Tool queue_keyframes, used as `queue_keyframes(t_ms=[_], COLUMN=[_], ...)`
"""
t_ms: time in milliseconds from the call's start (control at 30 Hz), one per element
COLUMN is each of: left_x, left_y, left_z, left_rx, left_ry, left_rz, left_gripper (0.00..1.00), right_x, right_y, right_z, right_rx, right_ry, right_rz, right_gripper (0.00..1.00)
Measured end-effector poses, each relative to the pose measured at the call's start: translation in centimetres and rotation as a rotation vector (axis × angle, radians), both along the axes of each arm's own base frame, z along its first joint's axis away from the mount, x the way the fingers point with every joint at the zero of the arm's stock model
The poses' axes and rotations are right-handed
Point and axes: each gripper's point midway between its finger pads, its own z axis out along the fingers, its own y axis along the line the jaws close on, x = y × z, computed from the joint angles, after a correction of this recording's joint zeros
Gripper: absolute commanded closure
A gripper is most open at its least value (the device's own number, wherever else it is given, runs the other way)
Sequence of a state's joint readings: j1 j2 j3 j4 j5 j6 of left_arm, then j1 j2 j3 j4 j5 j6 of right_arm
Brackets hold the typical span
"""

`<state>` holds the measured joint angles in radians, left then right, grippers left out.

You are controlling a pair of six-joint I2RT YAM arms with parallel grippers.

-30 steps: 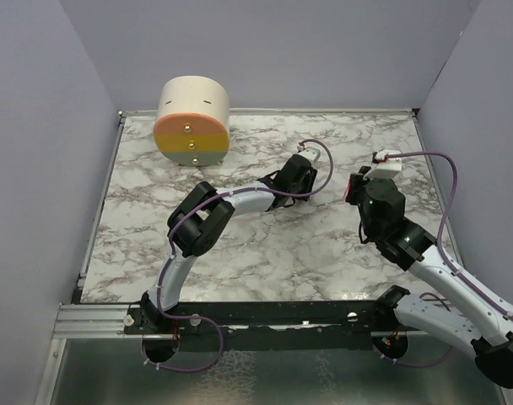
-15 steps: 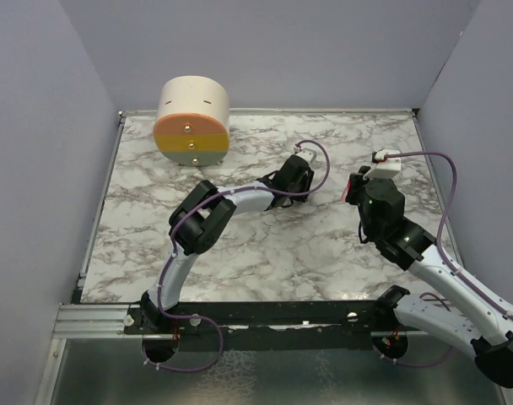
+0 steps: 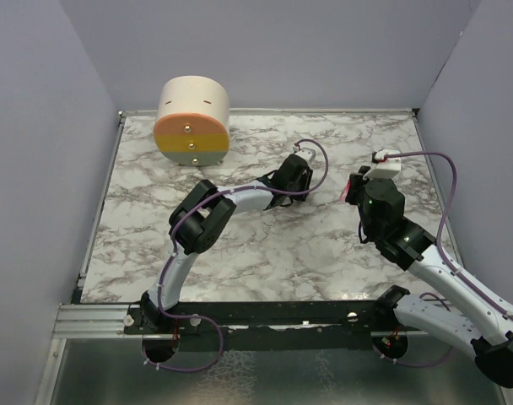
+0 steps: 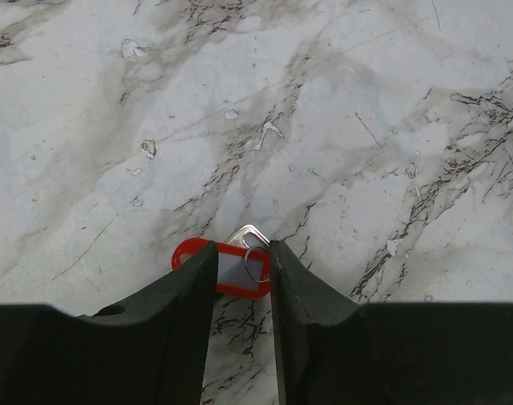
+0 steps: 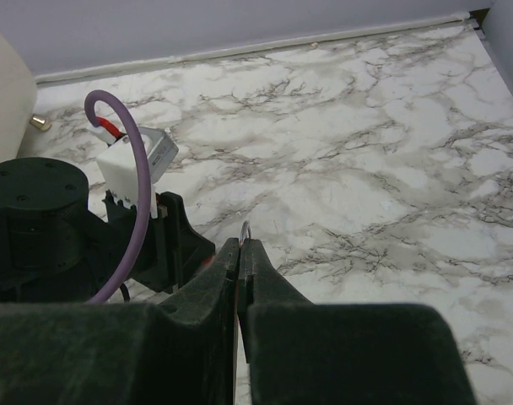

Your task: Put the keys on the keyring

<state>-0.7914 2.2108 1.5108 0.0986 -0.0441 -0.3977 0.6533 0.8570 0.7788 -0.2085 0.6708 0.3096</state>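
Right pincer pinches the keyring over marble table, lilac walls.

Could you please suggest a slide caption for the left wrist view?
Left gripper poised over a small red flat key tag on the marble table.

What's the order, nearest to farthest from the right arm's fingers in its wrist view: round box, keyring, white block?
1. keyring, pinched in the right fingers.
2. white block, off to the left.
3. round box, at the far left edge.
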Motion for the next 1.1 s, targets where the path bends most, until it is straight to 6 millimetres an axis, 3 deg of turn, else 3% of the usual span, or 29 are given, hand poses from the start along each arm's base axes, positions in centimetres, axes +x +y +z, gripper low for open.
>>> queue_keyframes(t_ms=[633, 1100], left_x=[-0.44, -0.69], left_y=[-0.48, -0.70], left_z=[0.04, -0.02], left_rx=[-0.018, -0.027], left_ry=[0.015, 0.025], left_rz=[-0.028, -0.041], left_gripper=[0.76, 0.88], right_x=[0.08, 0.08], right_y=[0.07, 0.06], right_z=[-0.18, -0.19], right_rx=[-0.004, -0.004], right_ry=[0.005, 0.005], right_rz=[0.000, 0.000], right_gripper=[0.99, 0.99])
